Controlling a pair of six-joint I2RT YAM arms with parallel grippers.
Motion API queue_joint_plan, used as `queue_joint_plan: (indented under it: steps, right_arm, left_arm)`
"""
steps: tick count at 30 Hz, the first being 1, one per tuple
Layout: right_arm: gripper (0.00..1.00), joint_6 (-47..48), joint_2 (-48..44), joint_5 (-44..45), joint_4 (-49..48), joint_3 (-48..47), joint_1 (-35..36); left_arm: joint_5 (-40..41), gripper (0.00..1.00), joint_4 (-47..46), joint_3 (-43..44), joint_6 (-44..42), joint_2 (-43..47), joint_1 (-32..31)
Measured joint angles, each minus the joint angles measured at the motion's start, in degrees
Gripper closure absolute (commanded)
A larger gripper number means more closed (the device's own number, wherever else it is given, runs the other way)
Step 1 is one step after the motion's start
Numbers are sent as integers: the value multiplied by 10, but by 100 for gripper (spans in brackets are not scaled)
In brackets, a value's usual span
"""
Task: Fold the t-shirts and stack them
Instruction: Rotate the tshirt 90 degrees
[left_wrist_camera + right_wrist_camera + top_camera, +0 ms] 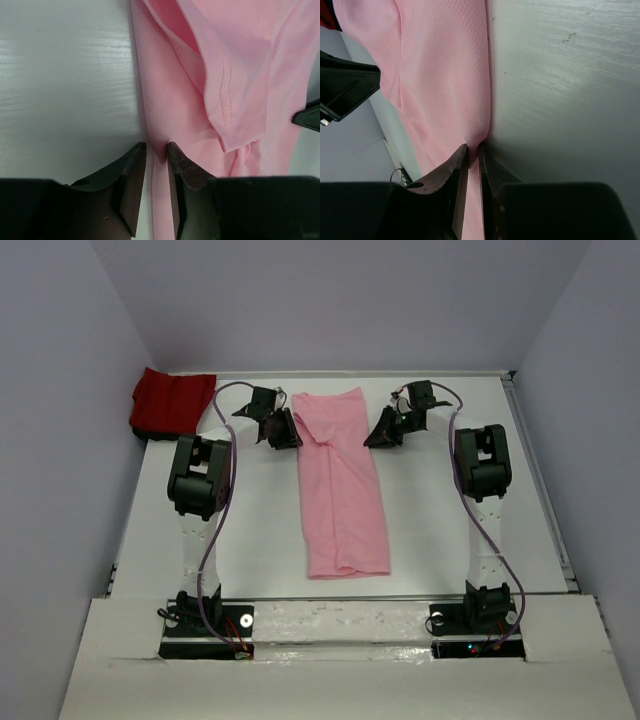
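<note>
1. Top view: pink shirt [340, 480] as a long narrow strip on table [250, 530], sides folded in, long axis running near-to-far. Left gripper [283, 430] at the strip's left edge and right gripper [383, 432] at its right edge, both by the far end, approx level w/ each other, so neither arm nearer. Red shirt [172, 403] well left of pink shirt's far end, already folded into a rectangle.
2. Left wrist view: left gripper [156, 150] w/ jaws nearly together, closing on pink shirt [200, 75] at its left edge. Cloth btwn the fingers, rest of shirt spreading to the right. Folded-in flap w/ hem stitching on top. Dark tip past pink shirt's right side, prob right gripper [307, 116].
3. Right wrist view: right gripper [473, 152] w/ jaws closed to a slit on pink shirt [445, 75] at its right edge. Left gripper [345, 85] across the strip.
4. Judgement: next move prob a cross fold, far end carried along the long axis toward the near hem. Calls for both pinches level, else a skewed fold.
</note>
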State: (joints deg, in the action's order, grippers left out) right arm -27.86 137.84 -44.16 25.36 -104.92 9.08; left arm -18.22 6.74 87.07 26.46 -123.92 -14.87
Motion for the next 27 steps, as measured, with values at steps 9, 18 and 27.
queue_joint_plan:
  steps: [9,18,27]
  right_arm:
    - [79,0,3,0,0,-5,0]
    - [79,0,6,1,2,-10,0]
    - [79,0,23,3,13,-36,0]
  left_arm:
    - [-9,89,4,13,1,-12,2]
    - [-13,96,14,28,0,-19,2]
    - [-13,96,40,66,-1,-39,2]
